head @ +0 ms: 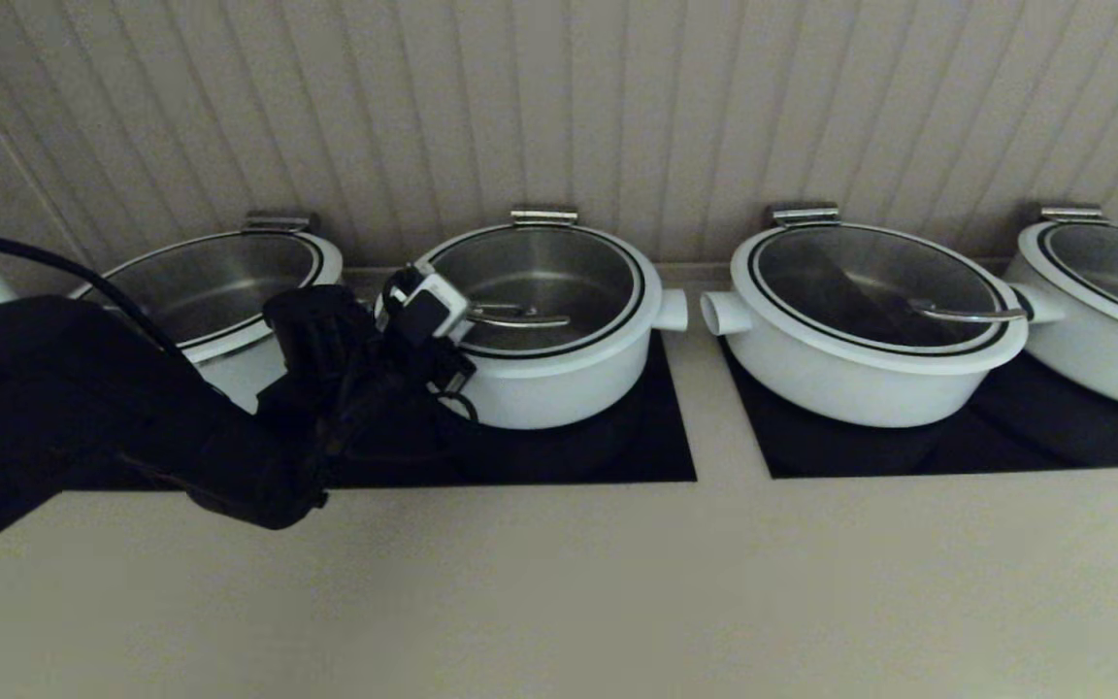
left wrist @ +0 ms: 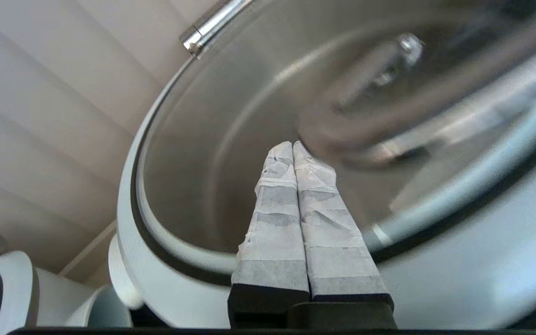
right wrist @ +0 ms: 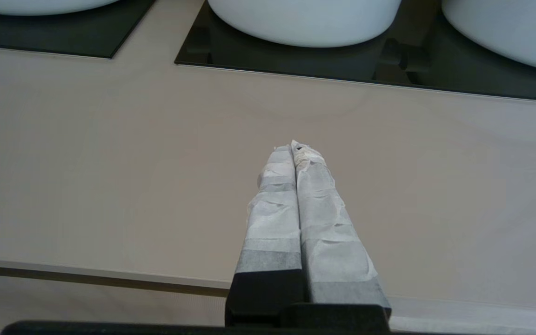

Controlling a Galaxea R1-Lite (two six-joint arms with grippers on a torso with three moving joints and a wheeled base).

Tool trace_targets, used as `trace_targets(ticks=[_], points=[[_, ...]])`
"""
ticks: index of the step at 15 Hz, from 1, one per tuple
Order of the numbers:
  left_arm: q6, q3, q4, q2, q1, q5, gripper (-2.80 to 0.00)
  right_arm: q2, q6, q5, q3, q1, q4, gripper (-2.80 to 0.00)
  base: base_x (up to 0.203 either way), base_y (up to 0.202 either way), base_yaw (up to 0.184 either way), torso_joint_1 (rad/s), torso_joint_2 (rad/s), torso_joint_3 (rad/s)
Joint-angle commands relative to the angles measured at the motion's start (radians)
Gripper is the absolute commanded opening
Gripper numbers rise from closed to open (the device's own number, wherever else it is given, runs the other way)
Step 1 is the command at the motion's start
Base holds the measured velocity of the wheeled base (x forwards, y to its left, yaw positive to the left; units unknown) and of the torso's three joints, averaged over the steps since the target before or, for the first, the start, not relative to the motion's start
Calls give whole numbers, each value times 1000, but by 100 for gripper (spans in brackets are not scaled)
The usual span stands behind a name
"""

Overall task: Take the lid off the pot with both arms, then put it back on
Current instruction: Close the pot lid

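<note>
Standing left of centre in the head view on the table [head: 559,582], the pot [head: 559,374] wears the lid [head: 540,282]. Over the lid's left edge hovers the left gripper [left wrist: 293,145], fingers pressed together and empty. The right gripper [right wrist: 296,146], also closed, hangs above bare table. Both should spread, then straddle the bar handle [head: 515,316] evenly before lifting level.

Left-hand stub and near-left wall of the pot [head: 559,383] hidden behind the left arm [head: 132,417] in the head view. Lid [left wrist: 258,153] handle [left wrist: 379,70] blurred and lid cut off by the picture's edges in the left wrist view. Left pincer [left wrist: 294,148] tips masked in the head view. Outermost pot right of the pot [head: 1117,320] cropped.
</note>
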Motion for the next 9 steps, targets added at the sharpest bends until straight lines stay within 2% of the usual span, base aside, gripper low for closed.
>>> trace_targets(ticks=[1,5,9], points=[[9,42,-6,-39,0,-1,-280,0,-1,1,0,0,0,-280,0,0,0,0,0,0],[10,134,-6,-135,0,-1,-280,0,-1,1,0,0,0,-280,0,0,0,0,0,0],[9,286,-6,-285,0,-1,-280,0,-1,1,0,0,0,-280,0,0,0,0,0,0]])
